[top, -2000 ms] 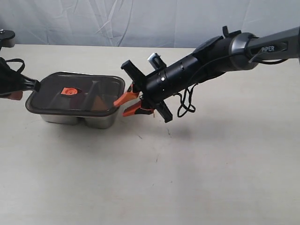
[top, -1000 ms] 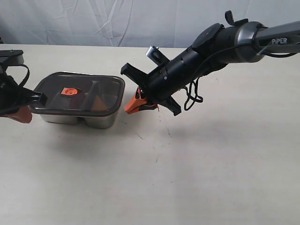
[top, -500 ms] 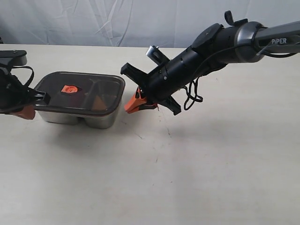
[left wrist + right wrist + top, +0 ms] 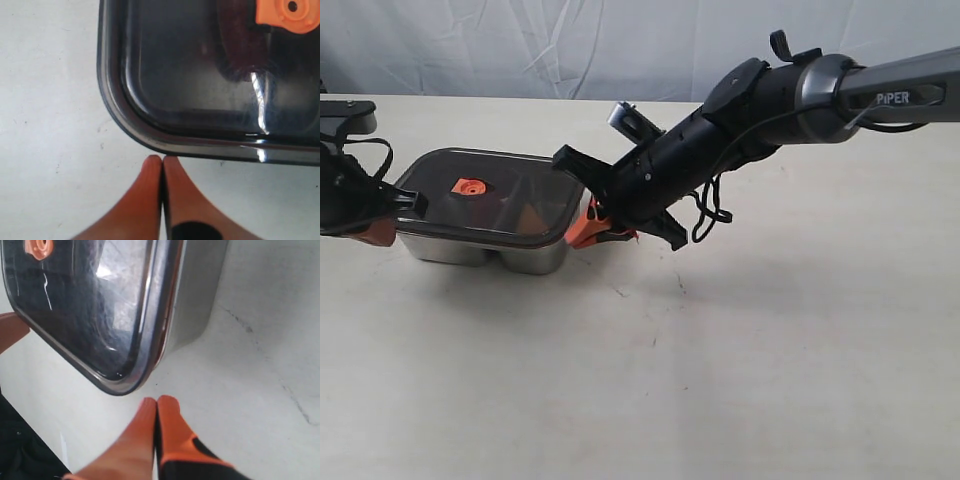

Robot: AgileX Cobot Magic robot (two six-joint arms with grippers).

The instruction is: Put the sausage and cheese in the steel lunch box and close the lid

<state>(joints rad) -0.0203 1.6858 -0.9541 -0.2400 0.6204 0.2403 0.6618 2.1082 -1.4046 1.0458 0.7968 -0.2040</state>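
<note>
While the lid (image 4: 430, 195) lies on top of the steel lunch box (image 4: 535, 262) and covers both compartments, its orange valve (image 4: 470, 187) faces up near the lid's middle. Through the dark plastic the cheese (image 4: 528, 218) shows as an orange wedge in the compartment nearer the right arm. The sausage cannot be made out with certainty; the left wrist view shows only a dark reddish shape under the valve. The left gripper (image 4: 162, 161) sits just beside the box's left end, fingers pressed together on nothing. The right gripper (image 4: 156, 401) is at the box's opposite end, low by the lid's corner, likewise closed and empty. The box stands on the table (image 4: 720, 350).
</note>
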